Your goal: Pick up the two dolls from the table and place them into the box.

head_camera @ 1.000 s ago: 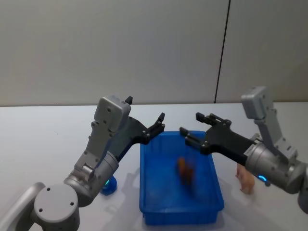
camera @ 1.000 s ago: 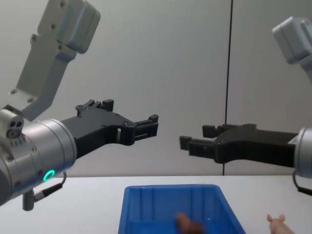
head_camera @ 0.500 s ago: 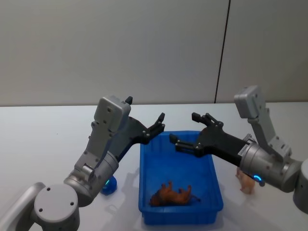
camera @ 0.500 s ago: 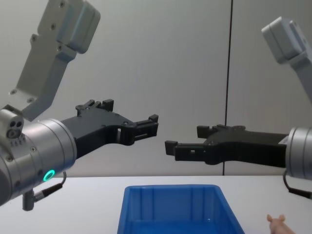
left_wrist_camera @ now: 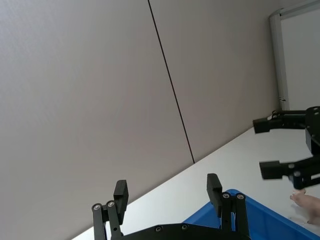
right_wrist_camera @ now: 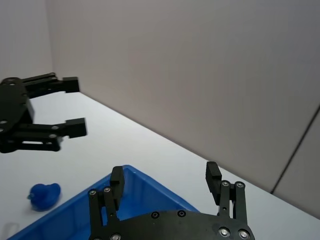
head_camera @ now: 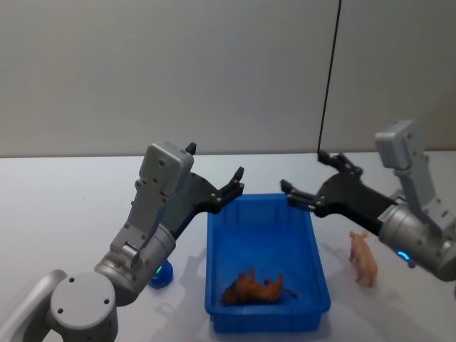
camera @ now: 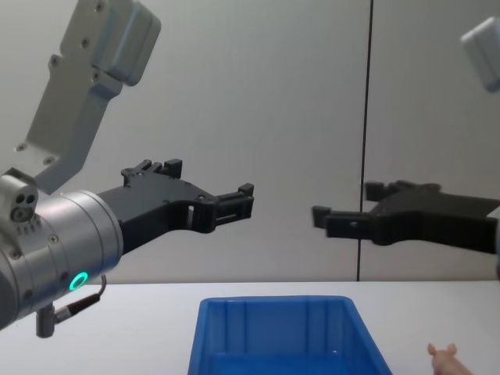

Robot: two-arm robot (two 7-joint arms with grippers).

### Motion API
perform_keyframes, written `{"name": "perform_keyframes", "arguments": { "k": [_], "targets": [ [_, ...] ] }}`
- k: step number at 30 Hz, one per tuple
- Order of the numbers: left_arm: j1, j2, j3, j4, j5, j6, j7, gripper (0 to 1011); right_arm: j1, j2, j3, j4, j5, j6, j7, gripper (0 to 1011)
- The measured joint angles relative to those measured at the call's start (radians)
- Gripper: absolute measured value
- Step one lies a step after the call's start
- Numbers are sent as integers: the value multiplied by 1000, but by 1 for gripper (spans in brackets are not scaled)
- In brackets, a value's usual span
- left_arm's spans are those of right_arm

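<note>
blue box (head_camera: pixel 267 320), pink doll (head_camera: pixel 363 258), white table (head_camera: pixel 64 206)

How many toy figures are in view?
3. A brown toy lies in the box; the pinkish doll stands on the table right of it; the dark blue doll left of it, partly behind the left arm.
</note>
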Motion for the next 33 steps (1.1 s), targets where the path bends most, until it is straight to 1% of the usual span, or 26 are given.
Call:
{"name": "perform_keyframes", "arguments": {
  "k": [1,2,4,10,13,15,17,18,20,21,23,30,33],
  "targets": [
    [0,0,0,0,0,0,0,1003,-5,6,5,-5,0,-4,-17,1001],
    [0,0,0,0,0,0,0,1003,-5,6,5,-5,0,-4,-17,1001],
    [0,0,0,0,0,0,0,1003,-14,16,14,-13,1,-8,-40,1001],
    [0,0,0,0,0,0,0,1003,-50,47,38,-40,17,-17,-113,1001],
    [0,0,0,0,0,0,0,1003,-80,65,51,-63,33,-22,-152,1001],
    [0,0,0,0,0,0,0,1003,-109,80,60,-84,47,-25,-183,1001],
    [0,0,0,0,0,0,0,1003,-128,88,66,-98,57,-28,-202,1001],
    [0,0,0,0,0,0,0,1003,-147,97,71,-112,68,-32,-222,1001],
    [0,0,0,0,0,0,0,1003,-166,104,75,-125,78,-35,-238,1001],
    [0,0,0,0,0,0,0,1003,-187,112,79,-140,89,-40,-252,1001],
    [0,0,0,0,0,0,0,1003,-213,123,84,-156,102,-44,-271,1001],
    [0,0,0,0,0,0,0,1003,-283,144,92,-201,134,-55,-310,1001],
    [0,0,0,0,0,0,0,1003,-301,148,93,-212,141,-56,-321,1001]
  ]
}}
